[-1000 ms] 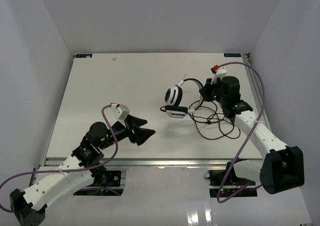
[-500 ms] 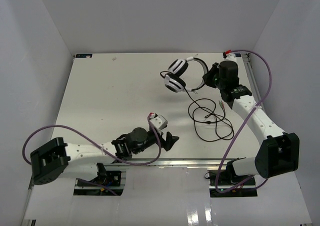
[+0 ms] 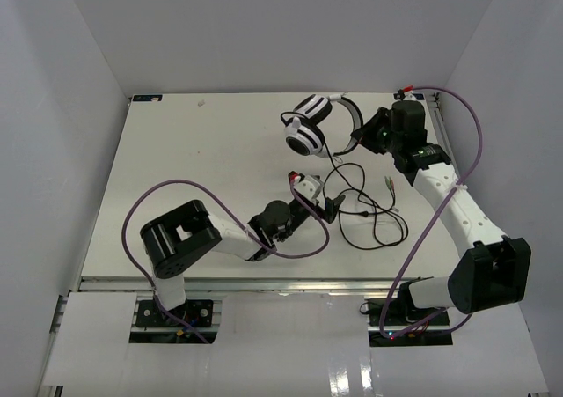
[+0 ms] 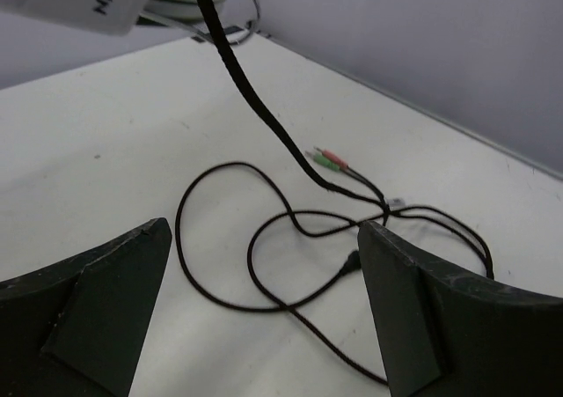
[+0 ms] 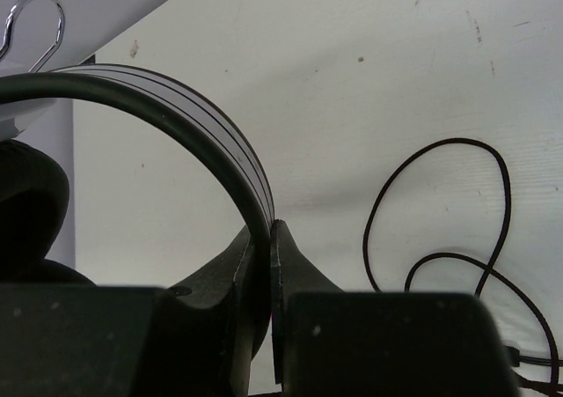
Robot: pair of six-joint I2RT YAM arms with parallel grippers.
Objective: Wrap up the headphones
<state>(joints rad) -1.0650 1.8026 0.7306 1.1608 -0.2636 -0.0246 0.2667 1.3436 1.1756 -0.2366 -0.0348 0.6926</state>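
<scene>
Two grippers at work. My right gripper (image 5: 268, 238) is clenched on the headband (image 5: 176, 106) of the headphones (image 3: 312, 126), which it holds over the far right of the surface (image 3: 193, 168). My left gripper (image 4: 264, 228) is spread wide and empty, well above the surface by the cable (image 4: 273, 129), whose loose loops cross one another near the plugs (image 4: 330, 159).

Risks, as judged:
- Closing over crossed strands would drag a tangle, not a single run.
- Pulling the strand that rises to the earcups (image 3: 303, 137) could tug the headband out of my thin right pinch.
- The cord is thin and lies flat, so my fingertips may scrape the surface and miss it.
</scene>
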